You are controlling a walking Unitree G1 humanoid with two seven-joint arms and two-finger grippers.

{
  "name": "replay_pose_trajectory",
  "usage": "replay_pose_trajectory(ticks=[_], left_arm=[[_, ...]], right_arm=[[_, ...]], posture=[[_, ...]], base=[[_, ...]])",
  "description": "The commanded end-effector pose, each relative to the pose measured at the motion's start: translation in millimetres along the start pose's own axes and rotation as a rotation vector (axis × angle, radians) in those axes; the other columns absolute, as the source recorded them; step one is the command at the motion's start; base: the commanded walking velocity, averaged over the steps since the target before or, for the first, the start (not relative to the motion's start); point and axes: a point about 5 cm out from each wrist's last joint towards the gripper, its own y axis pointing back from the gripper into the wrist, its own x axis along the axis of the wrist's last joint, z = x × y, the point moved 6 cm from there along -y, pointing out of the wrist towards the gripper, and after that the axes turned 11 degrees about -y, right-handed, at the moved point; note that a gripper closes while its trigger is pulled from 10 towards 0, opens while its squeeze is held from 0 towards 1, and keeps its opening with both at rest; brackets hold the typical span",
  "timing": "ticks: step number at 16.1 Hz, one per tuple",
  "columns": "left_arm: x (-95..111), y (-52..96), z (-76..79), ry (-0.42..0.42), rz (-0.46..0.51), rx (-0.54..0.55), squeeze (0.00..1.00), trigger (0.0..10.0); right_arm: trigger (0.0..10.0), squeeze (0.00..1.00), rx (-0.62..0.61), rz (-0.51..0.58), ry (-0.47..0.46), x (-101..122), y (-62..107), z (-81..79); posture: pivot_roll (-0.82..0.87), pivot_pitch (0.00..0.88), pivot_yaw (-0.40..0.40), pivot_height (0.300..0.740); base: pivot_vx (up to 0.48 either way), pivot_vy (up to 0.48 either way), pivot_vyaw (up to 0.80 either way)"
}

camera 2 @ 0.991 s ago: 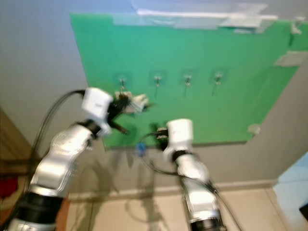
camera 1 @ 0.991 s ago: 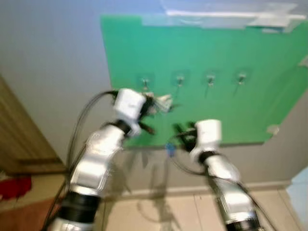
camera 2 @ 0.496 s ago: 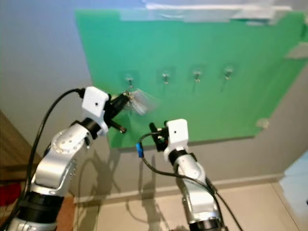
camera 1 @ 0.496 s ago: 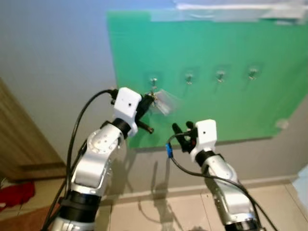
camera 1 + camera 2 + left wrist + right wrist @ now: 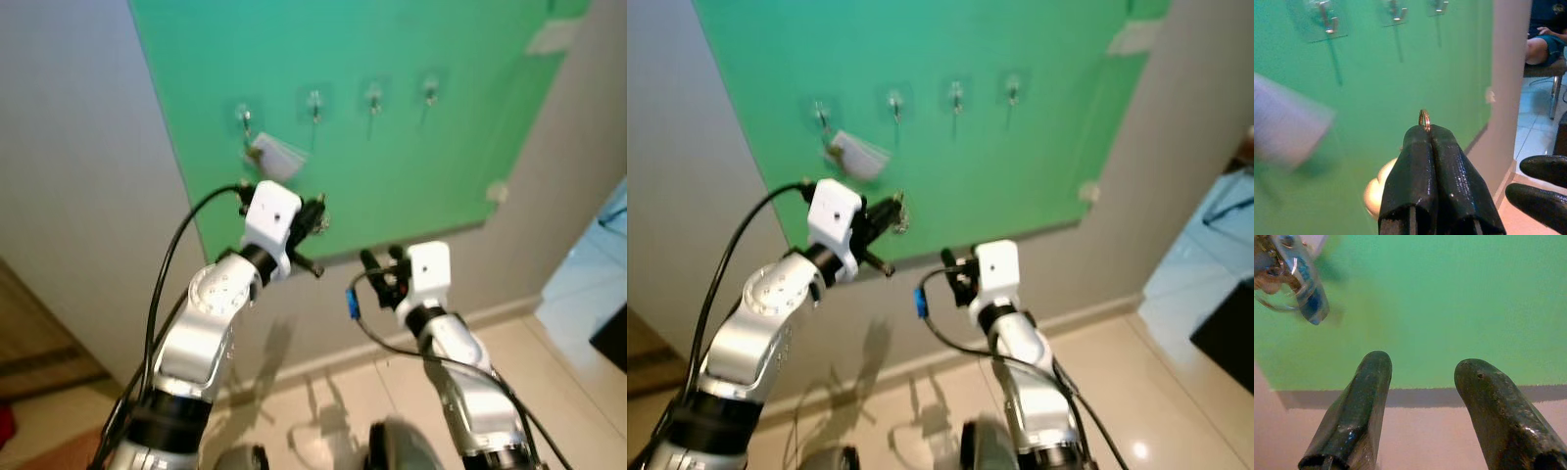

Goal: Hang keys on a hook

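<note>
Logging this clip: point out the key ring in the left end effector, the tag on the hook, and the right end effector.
key ring (image 5: 1424, 119), left wrist view, exposed loop.
tag (image 5: 273, 155), left eye view, its middle.
right end effector (image 5: 1422, 406), right wrist view, midway between fingertips.

You faced a pale grey wall (image 5: 88, 176) that ran across both eye views. A large green board (image 5: 392, 147) was fixed flat against it, held at its upper right by a strip of pale tape (image 5: 552, 36). A pale skirting (image 5: 323, 360) ran along the foot of the wall. Below it you had a glossy beige tiled floor (image 5: 1136, 392), which carried a bright light reflection. A brown wooden edge (image 5: 39, 333) stood at the far left. At the far right a light blue surface (image 5: 1215, 235) and a dark object (image 5: 1229, 348) sat low. In the left wrist view, a seated person's leg (image 5: 1542, 46) showed beside a chair leg (image 5: 1554, 95).
</note>
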Motion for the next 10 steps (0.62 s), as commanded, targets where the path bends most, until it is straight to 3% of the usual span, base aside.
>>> replay_pose_trajectory(ticks=[1,5,10], left_arm=[[7.5,0.0,-1.5,-0.009,0.021,-0.003,0.0,0.0],[6.1,-0.3,-0.6,-0.008,0.014,-0.011,0.0,0.0],[8.3,0.0,4.4,-0.008,0.022,-0.037,0.0,0.0]], right_arm=[[10.0,0.0,0.004,0.017,-0.002,4.4,-1.8,-1.5],[10.0,0.0,-0.001,0.019,-0.014,4.6,-1.5,-1.5],[10.0,0.0,-0.005,0.027,-0.017,6.0,-1.6,-1.0]], posture=[[-0.08,0.0,0.055,0.65],[-0.08,0.0,0.059,0.65],[-0.08,0.0,0.064,0.699]], base=[[0.0,0.0,0.0],[0.0,0.0,0.0],[0.0,0.0,0.0]])
